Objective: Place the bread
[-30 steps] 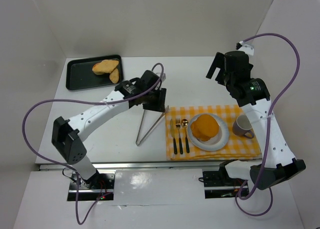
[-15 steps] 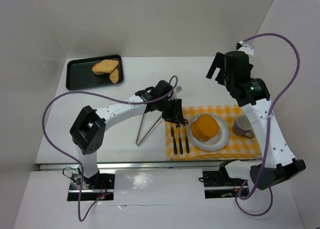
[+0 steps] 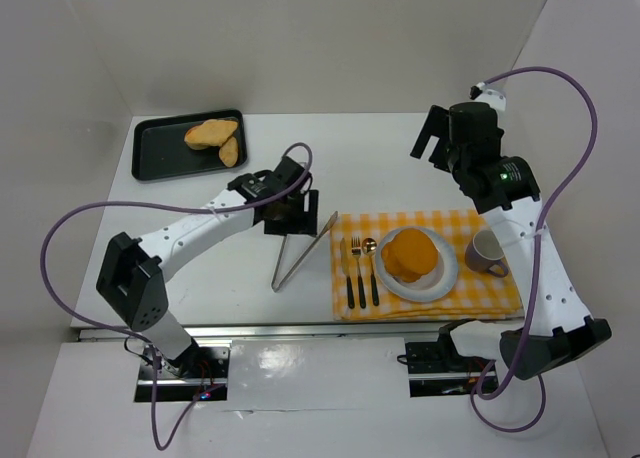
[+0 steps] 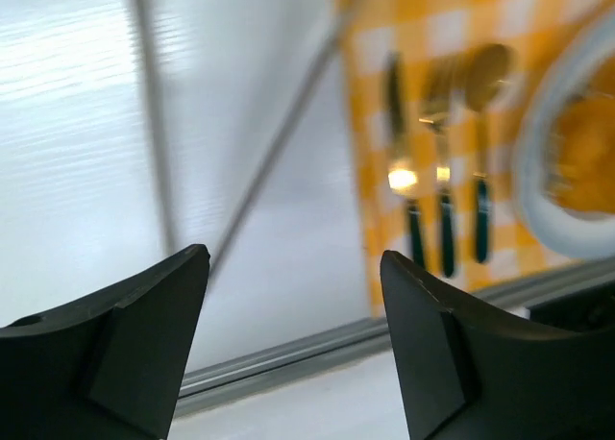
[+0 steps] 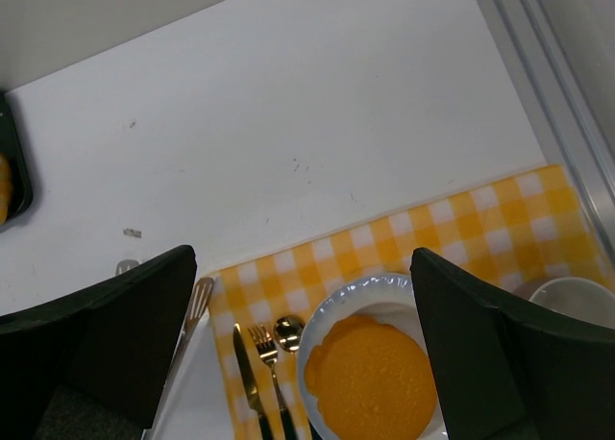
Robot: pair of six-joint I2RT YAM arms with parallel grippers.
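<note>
On the white plate (image 3: 447, 277), right of centre on the yellow checked cloth (image 3: 495, 300), sits the bread (image 3: 411, 254), dome up, filling the plate's middle. Mug (image 3: 487, 251) just right of the plate, also on the cloth. Knife (image 3: 351, 278), fork (image 3: 360, 270) and spoon (image 3: 371, 268) lie side by side just left of the plate, handles toward the near edge. Tongs (image 3: 298, 253) lie on the bare table left of the cloth, hinge near, arms spread toward the far side, one tip just beside the cloth's far left corner. My left gripper (image 3: 291, 216) hangs over the far ends of the tongs, fingers apart, nothing between them; its wrist view is blurred. My right gripper (image 3: 430, 138) sits high over the far right of the table, fingers wide apart, empty, looking down on the bread. Black tray (image 3: 160, 158) at far left holds two paler bread slices (image 3: 213, 135), well apart from the plate.
</note>
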